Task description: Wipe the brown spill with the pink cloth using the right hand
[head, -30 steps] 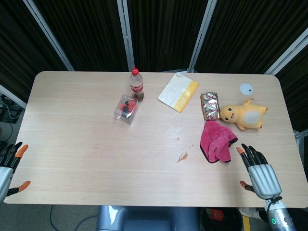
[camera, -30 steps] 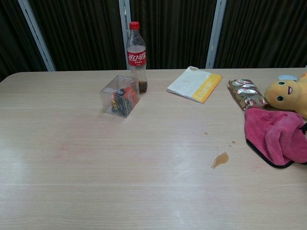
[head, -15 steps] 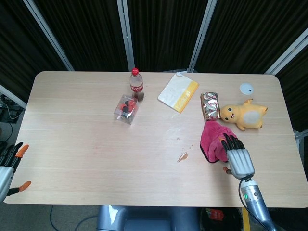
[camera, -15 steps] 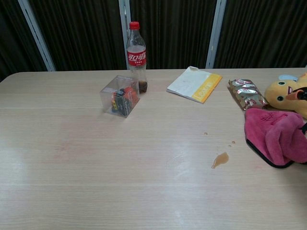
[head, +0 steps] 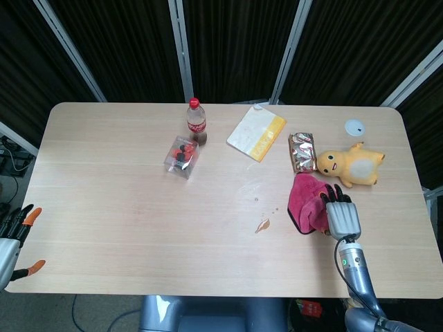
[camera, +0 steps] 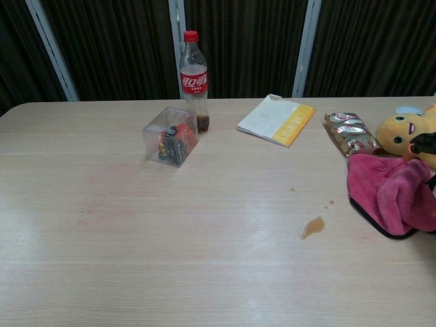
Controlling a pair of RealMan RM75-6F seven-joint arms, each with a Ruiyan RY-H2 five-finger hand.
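Head view: my right hand sits over the cloth's right edge, fingers on the fabric — grip not confirmable from here. Cloth lies just right of the spill, which is unwiped. Left hand idle, fingers apart.

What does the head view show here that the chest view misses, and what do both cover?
Only the head view shows the left hand at the table's near left corner, the whole right hand on the pink cloth, and a small white disc near the far right edge. The chest view adds nothing of its own; it catches only a dark fingertip of that hand. Both show the brown spill, cola bottle, clear box, booklet, snack packet and yellow plush.
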